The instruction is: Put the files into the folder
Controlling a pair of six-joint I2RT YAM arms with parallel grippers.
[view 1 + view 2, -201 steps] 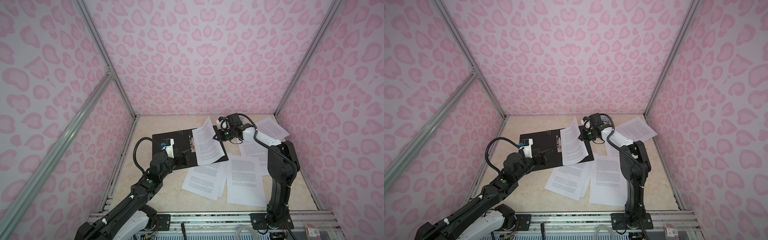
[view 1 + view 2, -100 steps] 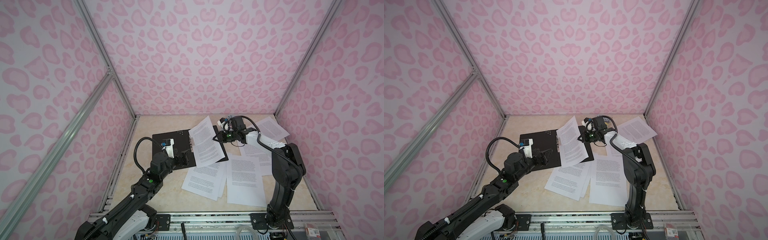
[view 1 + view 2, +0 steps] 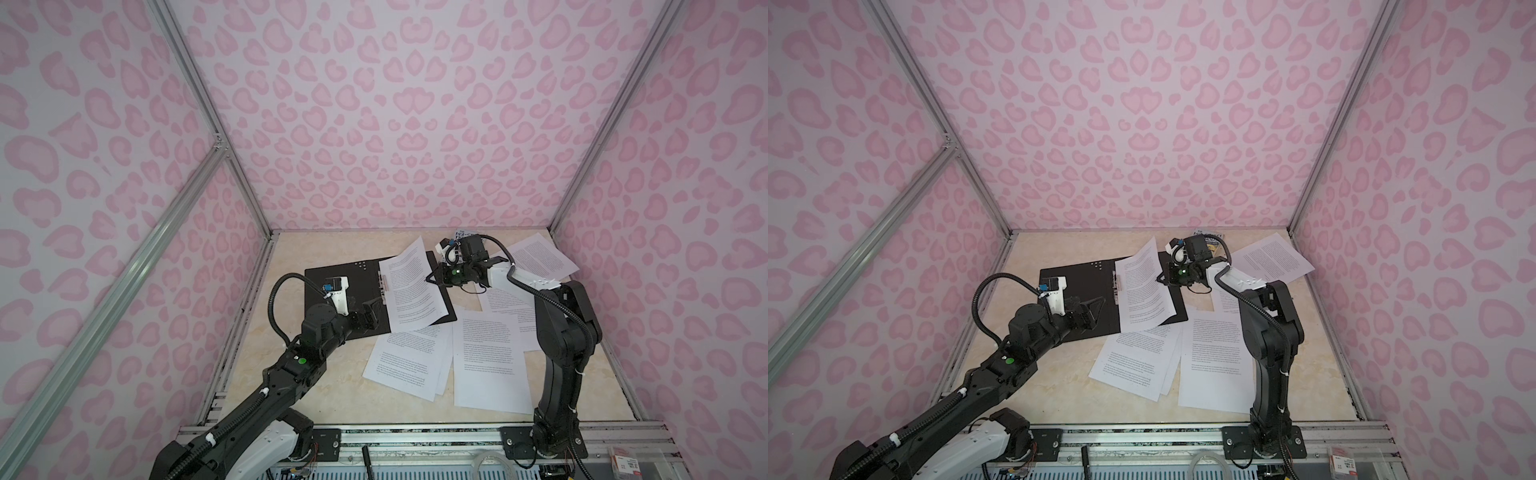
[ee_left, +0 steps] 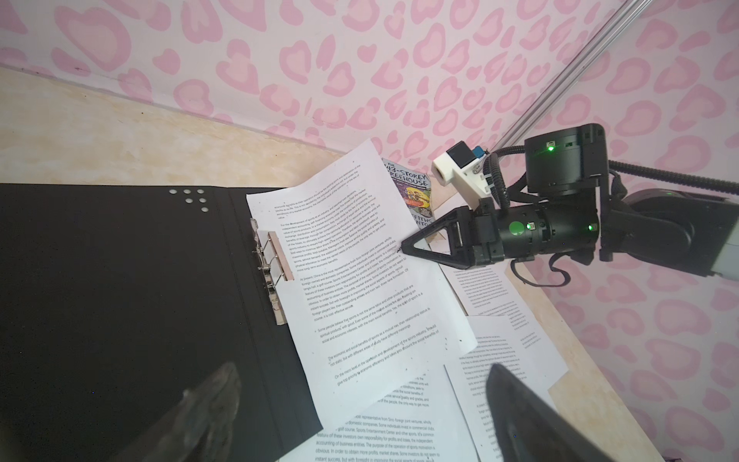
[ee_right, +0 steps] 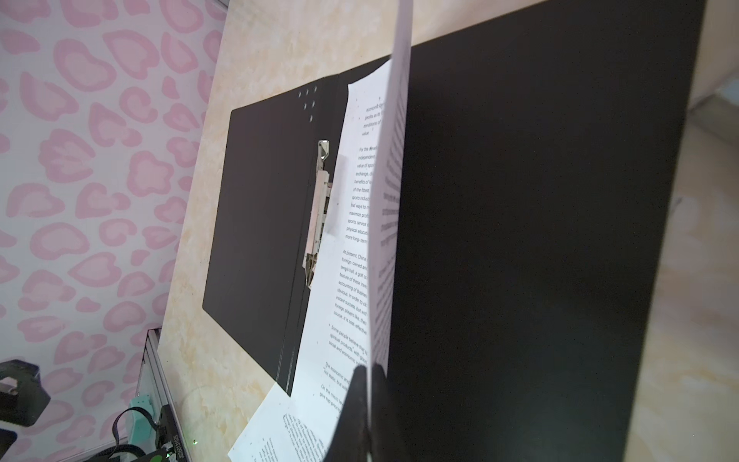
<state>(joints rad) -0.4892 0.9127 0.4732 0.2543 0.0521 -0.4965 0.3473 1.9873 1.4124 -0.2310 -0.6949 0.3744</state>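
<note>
The right gripper (image 3: 429, 279), clamped on one printed sheet (image 3: 411, 291), is holding it over the open folder (image 3: 363, 278), next to its spine clip (image 3: 382, 282). The left gripper (image 3: 369, 318) waits, fully spread. The other files (image 3: 490, 361) lie loose at 5 o'clock.

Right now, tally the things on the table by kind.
Sheets: at least 6; some overlap, so the exact count is unsure
Folder: 1
Book: 1
Total: at least 8

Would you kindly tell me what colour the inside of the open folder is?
The folder is black inside, best seen in the left wrist view.
</note>
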